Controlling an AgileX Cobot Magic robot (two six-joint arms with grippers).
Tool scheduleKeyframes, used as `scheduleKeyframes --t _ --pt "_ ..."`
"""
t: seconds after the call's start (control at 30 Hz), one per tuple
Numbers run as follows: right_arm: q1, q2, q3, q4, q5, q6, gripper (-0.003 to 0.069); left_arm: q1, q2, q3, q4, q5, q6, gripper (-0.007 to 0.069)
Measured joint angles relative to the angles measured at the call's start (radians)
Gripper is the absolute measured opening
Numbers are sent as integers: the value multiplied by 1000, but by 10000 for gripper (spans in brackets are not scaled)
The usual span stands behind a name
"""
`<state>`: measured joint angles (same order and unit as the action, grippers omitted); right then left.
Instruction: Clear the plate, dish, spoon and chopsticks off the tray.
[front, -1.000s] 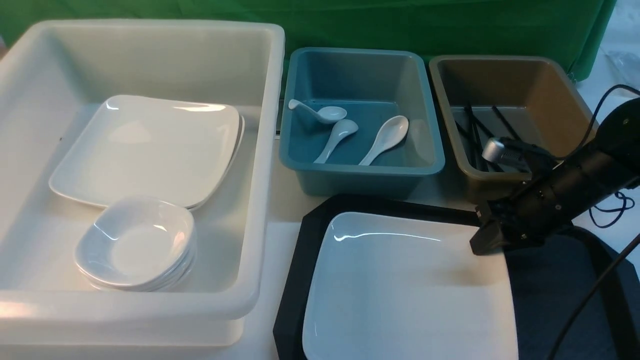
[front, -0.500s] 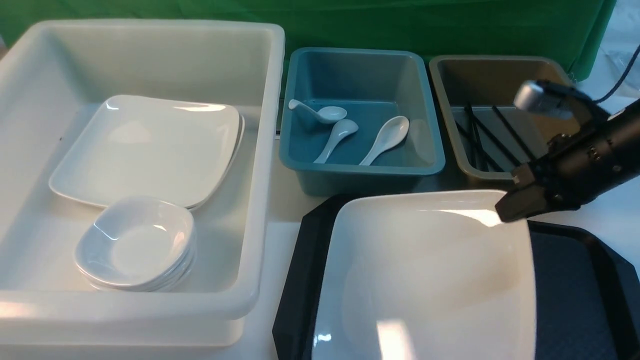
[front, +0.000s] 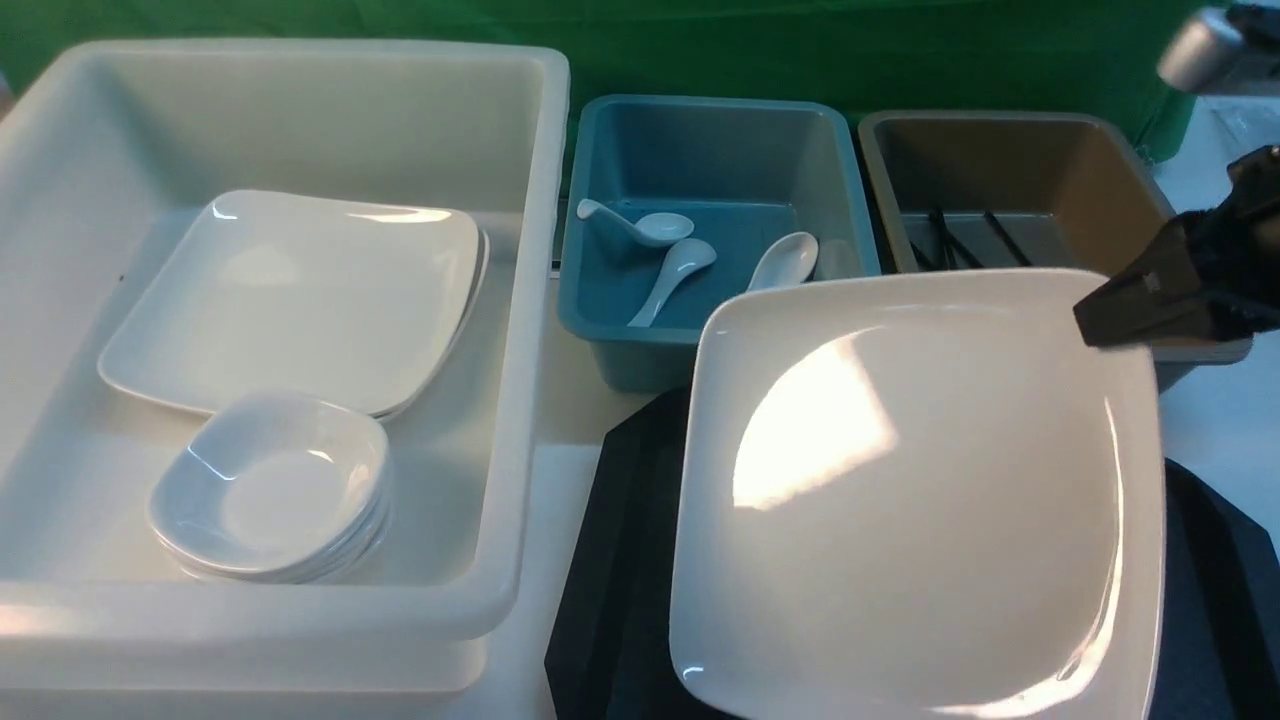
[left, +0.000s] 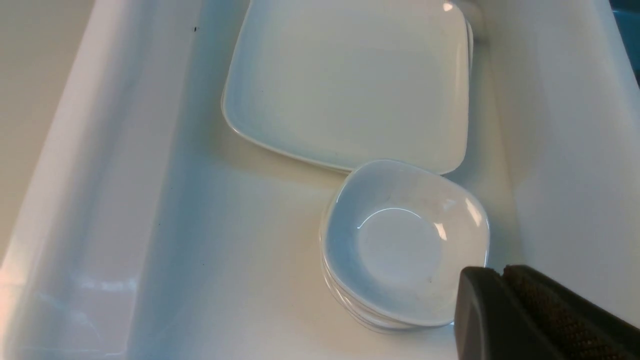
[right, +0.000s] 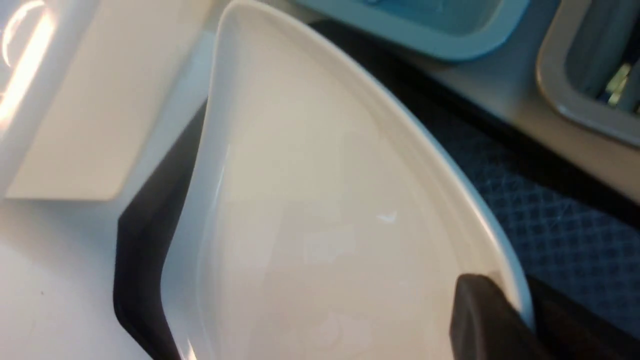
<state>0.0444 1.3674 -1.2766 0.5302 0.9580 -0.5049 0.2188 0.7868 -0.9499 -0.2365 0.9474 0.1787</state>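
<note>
My right gripper (front: 1120, 325) is shut on the far right corner of the large white square plate (front: 920, 490) and holds it tilted up above the black tray (front: 615, 560). In the right wrist view the jaws (right: 520, 310) pinch the plate's rim (right: 310, 210) over the tray's textured floor (right: 565, 220). My left gripper (left: 500, 275) is shut and empty, short of the stack of small white dishes (left: 400, 240) inside the white tub. White spoons (front: 680, 265) lie in the blue tub. Black chopsticks (front: 945, 240) lie in the brown tub.
The big white tub (front: 300, 130) at the left holds stacked square plates (front: 300, 290) and the small dishes (front: 270, 485). The blue tub (front: 620, 330) and the brown tub (front: 1000, 150) stand behind the tray. A green cloth hangs at the back.
My right gripper has risen and moved back to the right with the plate's corner, tipping the plate up off the tray. It now hides parts of the blue and brown tubs.
</note>
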Motion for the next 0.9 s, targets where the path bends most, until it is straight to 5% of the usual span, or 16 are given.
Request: scheduleKeyframes --t 0.2,0.47,0.9 --pt "0 19 -208 12 9 47 58 0 0 0 0 -1 0 15" --pt "25 205 -562 221 -2 77 58 0 0 0 0 -11 -1 15" --pt "334 730 -1049 248 -286 244 58 0 0 0 -1 -29 -19 15"
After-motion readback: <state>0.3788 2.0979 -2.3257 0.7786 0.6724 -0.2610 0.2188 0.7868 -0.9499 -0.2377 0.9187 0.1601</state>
